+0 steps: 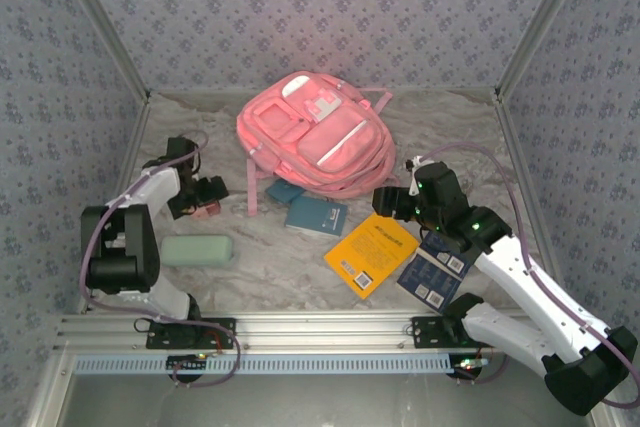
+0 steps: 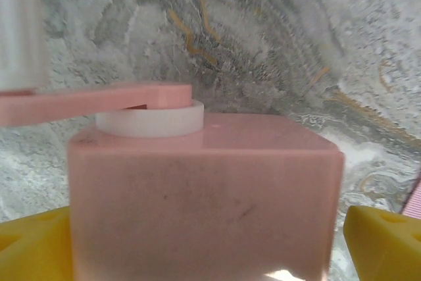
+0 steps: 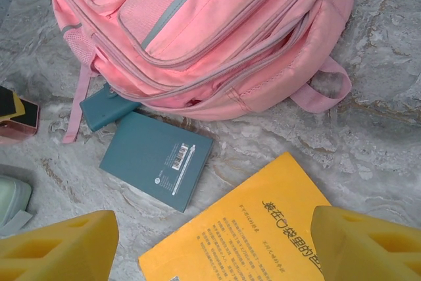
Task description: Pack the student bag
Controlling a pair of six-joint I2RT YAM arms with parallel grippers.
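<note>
L claw (image 1: 207, 199) released astride small pink plastic box (image 2: 204, 195) on marbled bench (image 3: 368, 129); R claw (image 3: 214, 245) spread, empty, betw yellow paperback (image 3: 263, 228) & soft pink backpack (image 3: 197, 24).

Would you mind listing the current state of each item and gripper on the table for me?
left gripper: open
right gripper: open, empty
student bag: lying flat, front up
yellow book: closed, flat
large teal notebook: closed, flat
small teal notebook: closed, edge under the bag
dark blue book: closed, partly under the right arm
green case: lying flat
pink box: between the left gripper's jaws, not clamped
</note>
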